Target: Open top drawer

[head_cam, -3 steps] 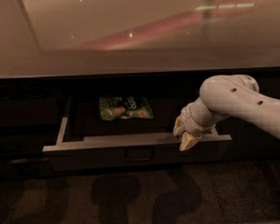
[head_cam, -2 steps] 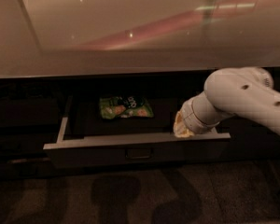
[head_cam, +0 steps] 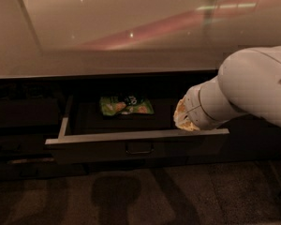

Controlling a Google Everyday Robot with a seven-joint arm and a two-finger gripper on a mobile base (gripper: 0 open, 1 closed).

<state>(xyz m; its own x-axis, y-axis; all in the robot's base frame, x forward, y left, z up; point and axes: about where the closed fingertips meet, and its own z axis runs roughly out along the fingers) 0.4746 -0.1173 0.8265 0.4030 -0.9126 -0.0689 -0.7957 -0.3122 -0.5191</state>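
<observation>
Gripper (head_cam: 185, 119), closed, at right front rim of open top drawer (head_cam: 131, 136)

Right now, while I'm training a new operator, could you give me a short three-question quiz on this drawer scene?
1. True or false: the top drawer is fully shut.
2. What lies inside it? A) a green snack bag B) a red mug C) a spoon
3. Fill in: the claw is just above the drawer's front rim, near the picture's ____ end.

Key: 1 false, the drawer stands pulled out; 2 A; 3 right.
</observation>
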